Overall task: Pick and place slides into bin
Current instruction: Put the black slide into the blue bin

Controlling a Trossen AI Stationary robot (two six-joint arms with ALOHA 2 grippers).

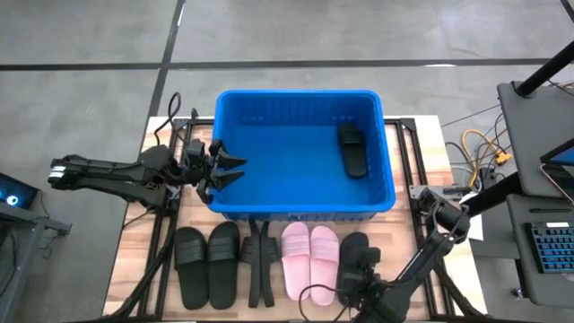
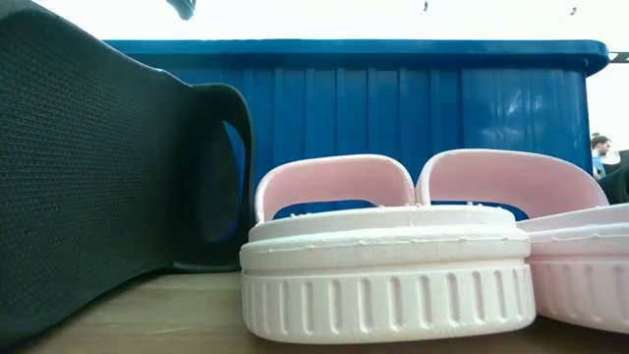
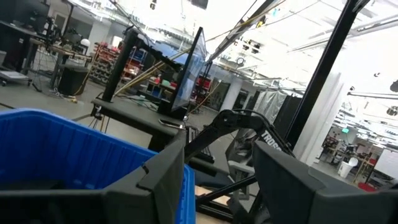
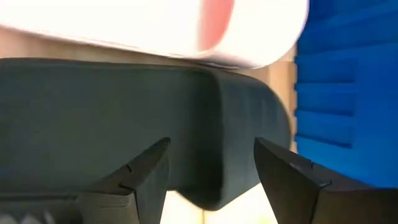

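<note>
The blue bin (image 1: 300, 193) stands at the middle of the table with one black slide (image 1: 352, 149) lying inside at its right. Along the near edge lie two black slides (image 1: 207, 265), two more black slides on their sides, two pink slides (image 1: 309, 258) and a further black slide (image 1: 352, 244). My right gripper (image 4: 211, 177) hangs open over that last slide's strap (image 4: 93, 106), fingers pointing steeply down on either side of it. My left gripper (image 1: 222, 167) stays open and empty over the bin's left wall (image 3: 56, 149). In the low view the pink slides (image 2: 393, 256) rest on their soles before the bin (image 2: 413, 93).
Two black slides stand on their sides between the black pair and the pink pair. Cables (image 1: 484, 148) and a keyboard (image 1: 549, 244) sit beyond the table's right edge. Bare wood shows at the table's near left corner (image 1: 134, 278).
</note>
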